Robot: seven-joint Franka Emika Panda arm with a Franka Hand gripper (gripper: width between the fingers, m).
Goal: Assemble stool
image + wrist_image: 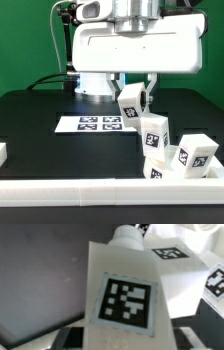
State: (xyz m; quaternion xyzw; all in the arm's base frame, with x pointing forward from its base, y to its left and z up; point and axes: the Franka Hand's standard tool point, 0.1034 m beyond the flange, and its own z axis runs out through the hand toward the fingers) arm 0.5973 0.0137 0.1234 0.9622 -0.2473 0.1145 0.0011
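My gripper (135, 92) is shut on a white stool leg (130, 103), held tilted above the black table just to the exterior view's right of the marker board (100, 124). In the wrist view the leg (125, 291) fills the picture with its square tag facing the camera. Its narrow round end (128, 234) points away, and the dark fingers (72, 336) flank its near end. More white tagged stool parts sit below at the exterior view's right: an upright leg (155, 132) and a bulkier tagged piece (192, 153). Whether that piece is the seat I cannot tell.
A long white border rail (100, 190) runs along the front of the table, with a short rail end (3, 152) at the exterior view's left. The robot's white base (95, 85) stands behind the marker board. Other tagged parts (168, 252) lie beyond the leg's tip.
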